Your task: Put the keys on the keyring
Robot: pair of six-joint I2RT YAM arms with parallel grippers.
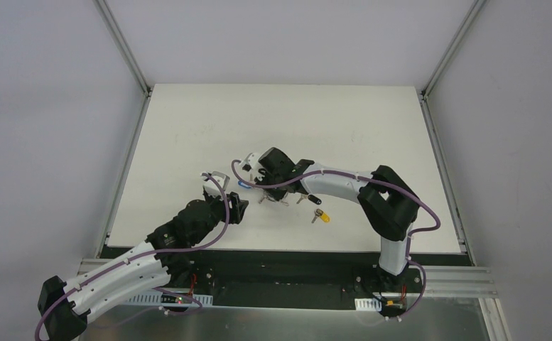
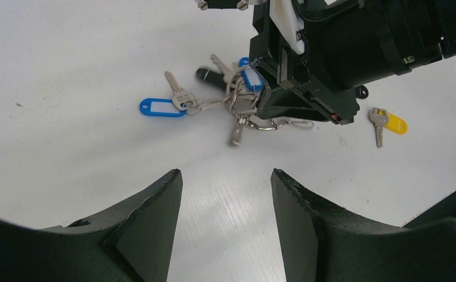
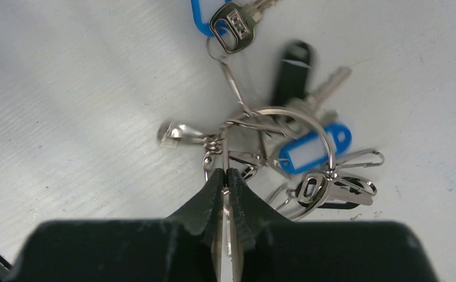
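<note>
The keyring (image 3: 325, 134), a thin silver loop, carries a bunch of silver keys, a blue tag (image 3: 310, 150) and a black tag (image 3: 293, 67). My right gripper (image 3: 225, 174) is shut on the ring's wire at the near side of the bunch. A second blue tag (image 2: 161, 107) trails off to the left of the bunch (image 2: 243, 100). A loose key with a yellow head (image 2: 389, 122) lies on the table right of the bunch. Another with a black head (image 1: 312, 199) lies beside the right wrist. My left gripper (image 2: 225, 176) stands open just short of the bunch, with nothing between its fingers.
The white table (image 1: 287, 121) is walled in by grey panels with metal rails at its left and right edges. The right arm's wrist (image 2: 354, 47) hangs over the bunch and hides part of it from the left wrist view.
</note>
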